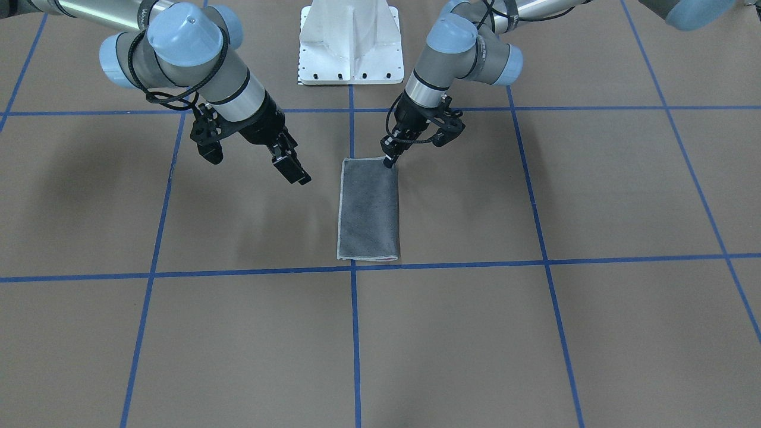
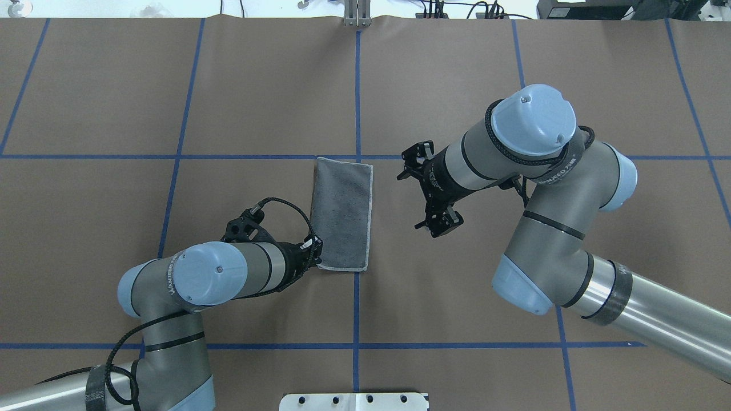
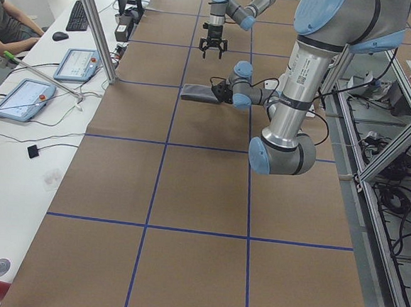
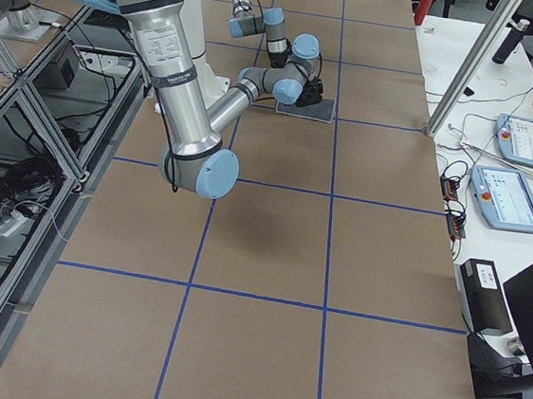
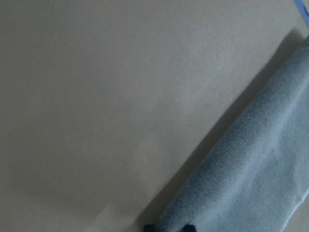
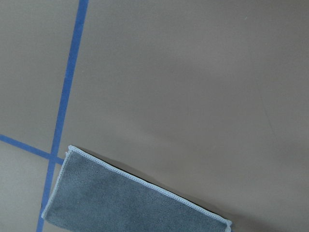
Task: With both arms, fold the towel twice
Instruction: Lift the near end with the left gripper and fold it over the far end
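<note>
Seemingly the left gripper (image 1: 389, 159) pinches the towel (image 1: 368, 208) at its upper-right corner while the right gripper (image 1: 295, 171) gapes empty, so a 1-handed lift could skew fold 2.

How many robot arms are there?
2. The left silver-grey tubular robot arm reaches a corner of the folded dark grey terry towel; the right arm hangs off its other side, apart from it. None seems hidden.
</note>
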Controlling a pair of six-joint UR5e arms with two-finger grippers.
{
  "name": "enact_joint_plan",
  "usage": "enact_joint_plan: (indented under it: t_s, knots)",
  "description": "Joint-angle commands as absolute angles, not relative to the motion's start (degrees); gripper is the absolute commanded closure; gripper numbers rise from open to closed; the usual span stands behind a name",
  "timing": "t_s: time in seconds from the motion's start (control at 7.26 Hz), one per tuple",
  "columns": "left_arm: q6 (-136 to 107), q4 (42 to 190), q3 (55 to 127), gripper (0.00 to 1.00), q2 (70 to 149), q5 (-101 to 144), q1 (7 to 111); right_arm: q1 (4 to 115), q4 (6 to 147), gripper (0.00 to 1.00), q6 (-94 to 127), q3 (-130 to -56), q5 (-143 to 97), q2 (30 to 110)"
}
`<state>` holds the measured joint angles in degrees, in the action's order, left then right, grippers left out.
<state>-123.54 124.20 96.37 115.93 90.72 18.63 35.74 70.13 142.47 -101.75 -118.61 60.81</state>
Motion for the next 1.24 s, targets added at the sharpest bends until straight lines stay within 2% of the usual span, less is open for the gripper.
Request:
enact_joint_plan:
  t_s: [0.0, 0.28, 0.41, 0.69, 1.1]
  knots:
    - [-124.8, 123.9, 97.0, 1.0, 116.0, 90.9, 18.6, 36.0, 70.1, 0.0, 142.5, -101.7, -118.6, 60.9]
    - [-125.0, 116.5, 102.2, 1.0, 117.4, 91.1, 18.6, 36.4, 71.6, 0.0, 142.4, -101.8, -118.7, 60.6]
    - [-125.8, 115.9, 102.3, 1.0, 117.8, 91.1, 19.0, 36.4, 71.6, 0.0, 142.3, -101.8, -118.7, 60.7]
    - [-126.2, 115.7, 101.6, 1.0, 118.6, 91.0, 20.4, 36.3, 71.6, 0.0, 142.2, -101.7, -118.7, 60.8]
    - [-127.1, 115.7, 96.5, 1.0, 123.1, 91.0, 23.0, 36.3, 71.6, 0.0, 142.2, -101.6, -118.7, 60.8]
